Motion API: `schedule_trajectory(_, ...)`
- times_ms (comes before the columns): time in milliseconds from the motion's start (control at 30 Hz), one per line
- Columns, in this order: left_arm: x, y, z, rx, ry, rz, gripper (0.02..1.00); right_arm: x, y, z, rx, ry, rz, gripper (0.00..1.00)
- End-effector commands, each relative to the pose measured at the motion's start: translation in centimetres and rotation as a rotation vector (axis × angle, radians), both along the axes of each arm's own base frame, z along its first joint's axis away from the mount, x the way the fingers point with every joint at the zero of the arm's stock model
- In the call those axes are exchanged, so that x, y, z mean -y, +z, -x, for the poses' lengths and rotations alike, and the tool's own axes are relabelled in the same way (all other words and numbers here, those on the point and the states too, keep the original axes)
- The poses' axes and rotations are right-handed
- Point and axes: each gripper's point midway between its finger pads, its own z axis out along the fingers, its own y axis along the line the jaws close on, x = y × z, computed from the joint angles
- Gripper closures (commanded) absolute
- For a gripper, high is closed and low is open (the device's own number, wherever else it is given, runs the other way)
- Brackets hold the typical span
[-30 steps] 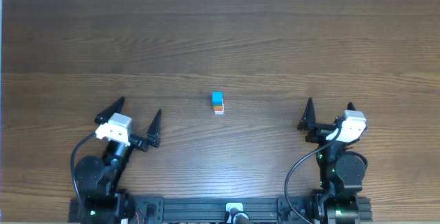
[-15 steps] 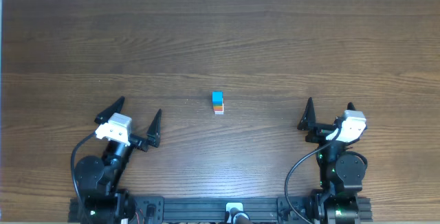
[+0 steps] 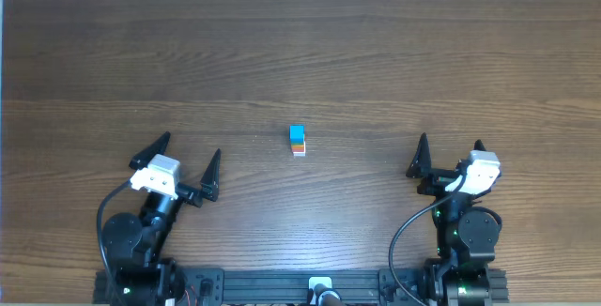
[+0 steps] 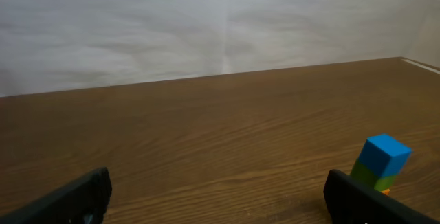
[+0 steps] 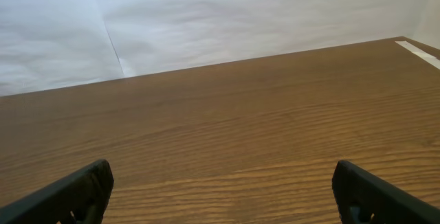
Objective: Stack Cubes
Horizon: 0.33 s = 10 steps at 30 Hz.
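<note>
Nothing has moved since the earlier frames. The left gripper [image 3: 192, 146] and right gripper [image 3: 449, 146] both stand released and empty, drawn back near their bases, which I judge to mean the stacking is finished. The stack [image 3: 298, 140] stands upright between the two arms, well apart from each, with a blue cube [image 4: 382, 154] on top. The table [image 3: 300, 43] is dark brown wood, and a plain white wall [image 5: 206, 18] rises behind its far edge.
</note>
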Motion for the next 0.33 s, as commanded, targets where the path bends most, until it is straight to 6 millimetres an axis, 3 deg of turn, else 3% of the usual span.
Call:
schedule_trajectory(33, 0.22, -0.13, 0.08, 0.002, -0.012, -0.004, 0.020, -0.03, -0.17, 0.01, 0.001, 0.004, 0.001, 0.009)
schedule_trajectory(333, 0.22, -0.13, 0.08, 0.002, -0.012, -0.004, 0.018, -0.03, -0.17, 0.01, 0.001, 0.004, 0.001, 0.007)
